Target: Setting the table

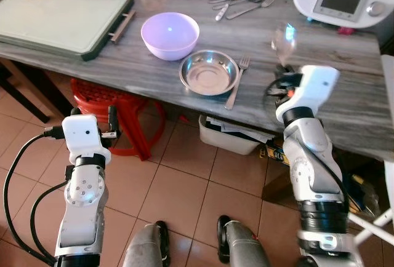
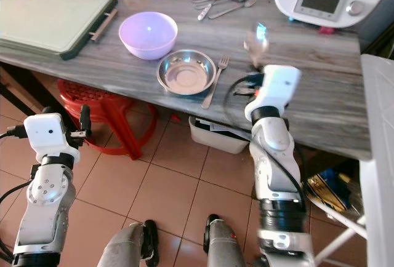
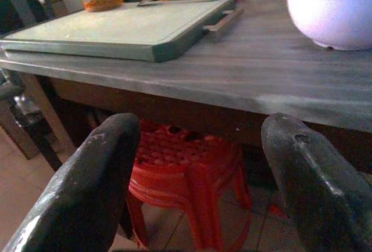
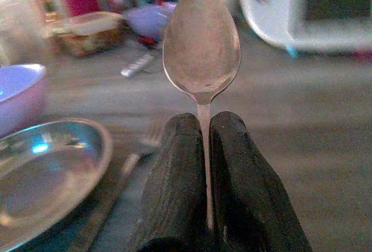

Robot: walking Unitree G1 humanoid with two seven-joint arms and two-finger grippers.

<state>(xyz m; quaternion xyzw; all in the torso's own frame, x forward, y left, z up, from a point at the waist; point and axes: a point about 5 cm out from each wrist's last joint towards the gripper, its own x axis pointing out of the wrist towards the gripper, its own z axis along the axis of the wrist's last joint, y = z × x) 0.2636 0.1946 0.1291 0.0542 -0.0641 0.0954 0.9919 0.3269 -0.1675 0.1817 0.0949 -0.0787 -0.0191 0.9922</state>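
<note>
Spoon (image 4: 201,43) clenched in right tool (image 4: 204,147), left tool (image 3: 197,188) released, steel plate (image 1: 209,72) (bare), purple bowl (image 1: 170,34).

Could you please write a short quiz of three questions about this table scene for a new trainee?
1. True or false: the right gripper has its fingers shut on the spoon.
2. The fork lies on which side of the steel plate: A) robot's right, B) robot's left?
3. Fill in: the left gripper, fingers open, is below the table edge, facing a red ____.

Key: 1 true; 2 A; 3 stool.
</note>
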